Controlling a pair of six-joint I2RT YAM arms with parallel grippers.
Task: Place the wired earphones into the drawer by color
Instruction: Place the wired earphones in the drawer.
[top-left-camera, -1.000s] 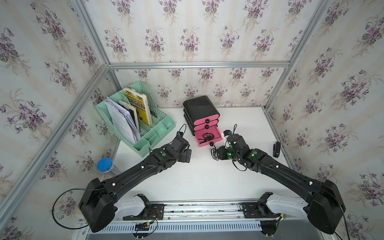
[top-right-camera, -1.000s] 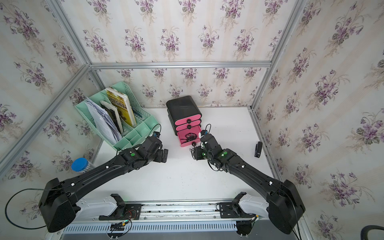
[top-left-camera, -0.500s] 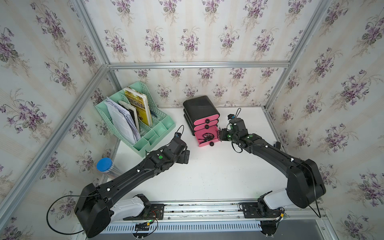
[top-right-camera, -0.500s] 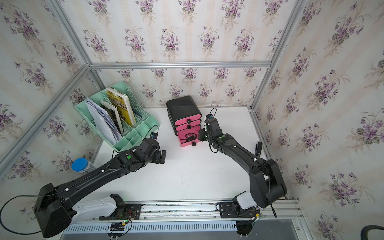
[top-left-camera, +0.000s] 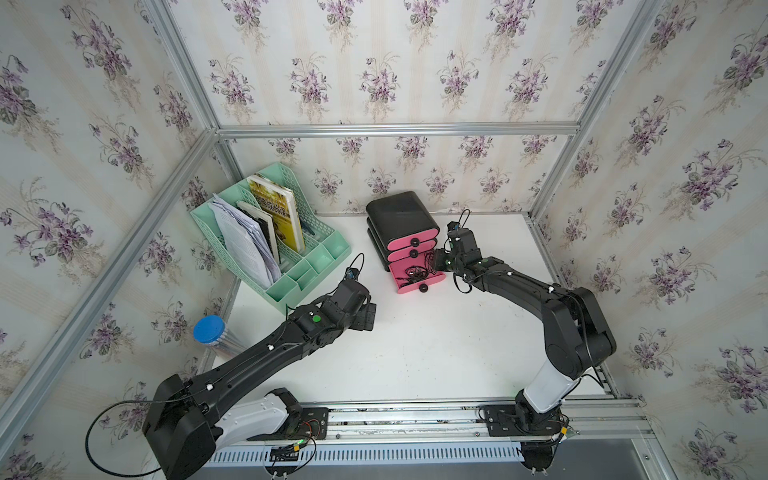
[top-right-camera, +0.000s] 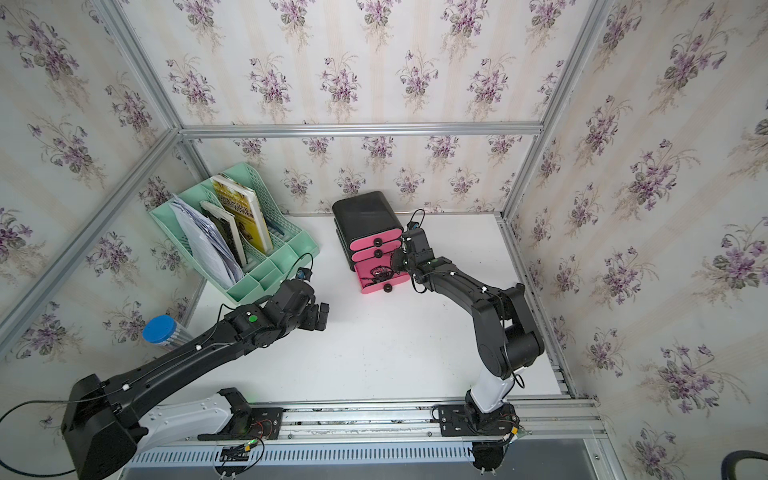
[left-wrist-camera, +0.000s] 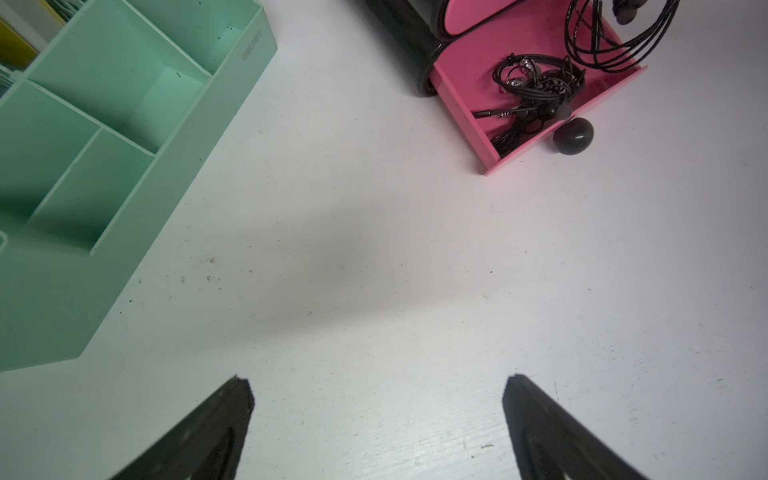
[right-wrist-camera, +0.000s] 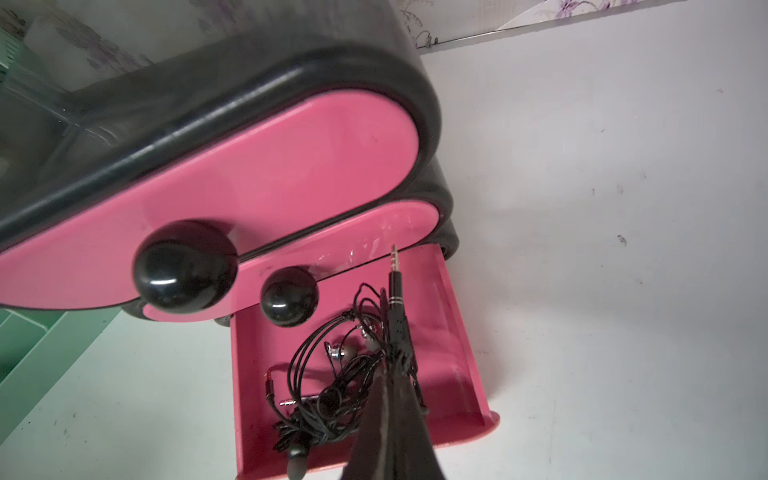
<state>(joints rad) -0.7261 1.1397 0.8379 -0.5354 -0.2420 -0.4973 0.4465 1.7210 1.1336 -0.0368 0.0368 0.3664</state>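
Pinching a coil of black wired earphones (right-wrist-camera: 394, 299) in my right gripper (right-wrist-camera: 392, 368), with the jaws pressed together on the thin cable, I hold it over the open bottom drawer (right-wrist-camera: 457, 332) of the drawer unit (top-left-camera: 399, 210). The held coil is glossy black cord in a few loose loops. Its silver-ringed jack plug (right-wrist-camera: 393, 266) sticks straight out past my fingertips toward the middle drawer's pink front. Whether the loops touch the drawer's pink floor I cannot tell.

A second black bundle (left-wrist-camera: 536, 83) lies inside the same drawer. It is tangled tighter, with metal-backed earbuds, grey tips and its own plug showing, and it sits close to the front wall and its black ball knob (left-wrist-camera: 573, 135). The two drawers above are shut.

In both top views the unit stands at 12 o'clock from the table's middle, and my right arm reaches in from the drawer's 2 o'clock side. My left gripper (left-wrist-camera: 376, 386) hangs with its jaws wide apart over the bare white table (left-wrist-camera: 374, 249), at 9 o'clock from the middle. The mint-green desk organiser (top-left-camera: 322, 257) is at 10 o'clock
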